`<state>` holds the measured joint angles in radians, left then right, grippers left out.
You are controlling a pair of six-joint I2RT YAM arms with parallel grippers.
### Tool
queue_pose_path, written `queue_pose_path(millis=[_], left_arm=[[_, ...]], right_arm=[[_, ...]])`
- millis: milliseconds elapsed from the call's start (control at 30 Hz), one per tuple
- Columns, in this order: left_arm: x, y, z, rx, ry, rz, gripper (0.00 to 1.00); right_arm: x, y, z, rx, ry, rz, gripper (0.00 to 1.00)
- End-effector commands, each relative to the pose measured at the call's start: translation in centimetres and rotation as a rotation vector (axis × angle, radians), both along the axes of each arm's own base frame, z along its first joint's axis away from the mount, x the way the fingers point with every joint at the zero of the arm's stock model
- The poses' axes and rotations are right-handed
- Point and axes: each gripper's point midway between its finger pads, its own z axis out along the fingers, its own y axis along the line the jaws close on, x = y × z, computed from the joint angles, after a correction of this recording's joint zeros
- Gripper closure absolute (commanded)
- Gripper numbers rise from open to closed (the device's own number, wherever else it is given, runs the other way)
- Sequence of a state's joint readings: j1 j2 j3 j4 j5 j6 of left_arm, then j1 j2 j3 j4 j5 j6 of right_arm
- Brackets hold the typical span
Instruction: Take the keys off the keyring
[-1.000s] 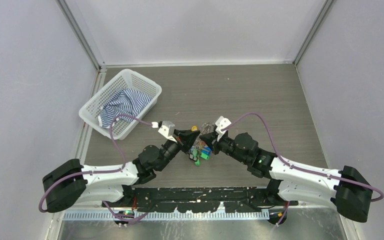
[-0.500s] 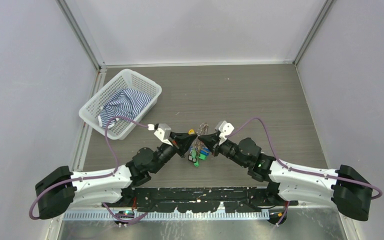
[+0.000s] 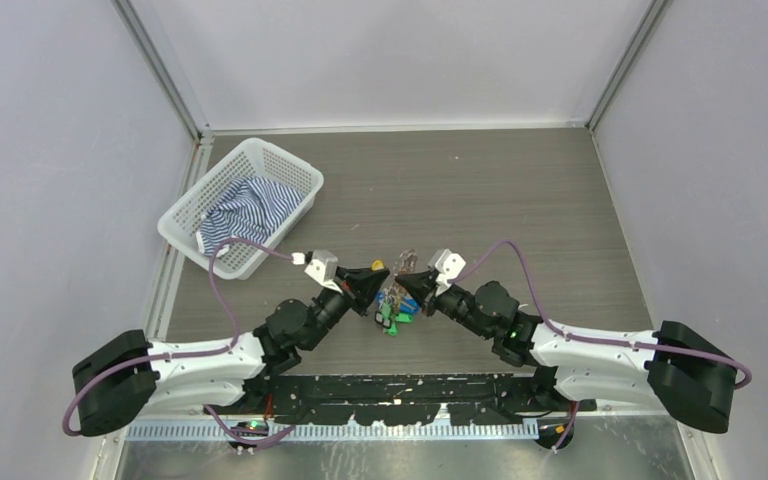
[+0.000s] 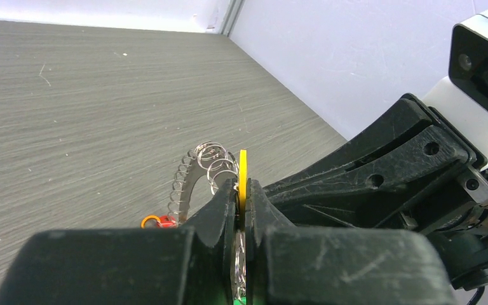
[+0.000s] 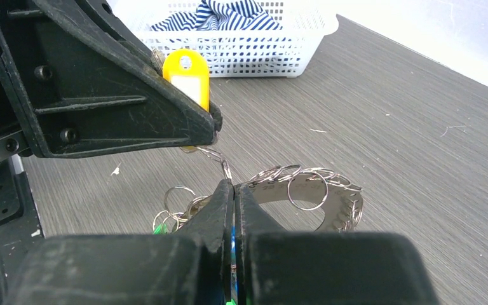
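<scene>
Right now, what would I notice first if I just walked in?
Two black grippers meet nose to nose mid-table: the left gripper pinches a bright yellow tag, the right gripper nips the keys by their keyring. Back left sits a white basket holding a striped cloth.

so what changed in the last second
The left gripper drew back slightly toward the near side and the right gripper turned a little, carrying the keys along. Jaws stayed shut: left on the yellow tag, right on the keys. The basket did not move.
</scene>
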<state>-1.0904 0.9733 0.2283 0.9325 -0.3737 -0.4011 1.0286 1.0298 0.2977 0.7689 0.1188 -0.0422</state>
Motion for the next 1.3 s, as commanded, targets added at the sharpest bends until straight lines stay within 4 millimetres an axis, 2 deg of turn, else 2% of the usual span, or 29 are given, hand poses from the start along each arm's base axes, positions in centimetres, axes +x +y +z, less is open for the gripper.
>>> queue_pose_path(millis=[0,233,433,567,733,967,1100,1267], left_arm=[[2.0,2.4,-1.7,0.039,-0.001,0.136,1.00],[2.1,2.1,-1.5,0.024,-0.002,0.120,1.00],[1.1,0.0,-0.2,0.092,-0.084,0.002,1.00],[0.5,-1.1,0.0,0.142,-0.117,-0.061,1.00],[0.3,-2.1,0.0,0.179,-0.138,-0.102,1.00],[-0.3,-3.6,0.8,0.183,-0.167,-0.174,1.00],[-0.6,-3.8,1.3,0.168,-0.173,-0.190,1.00],[-1.2,-4.0,1.0,0.172,-0.166,-0.226,1.00]], right_arm=[[4.1,-4.0,4.3,0.149,-0.073,-0.288,0.99],[4.3,-4.2,3.6,0.174,0.005,-0.311,0.99],[4.3,-3.4,3.5,0.209,0.125,-0.277,0.99],[4.8,-3.5,4.3,0.239,0.194,-0.278,0.99],[4.1,-2.7,5.6,0.247,0.211,-0.212,0.99],[3.5,-1.9,6.2,0.227,0.242,-0.163,0.99],[3.6,-1.8,6.5,0.227,0.254,-0.164,0.99],[3.8,-2.0,7.2,0.276,0.288,-0.149,0.99]])
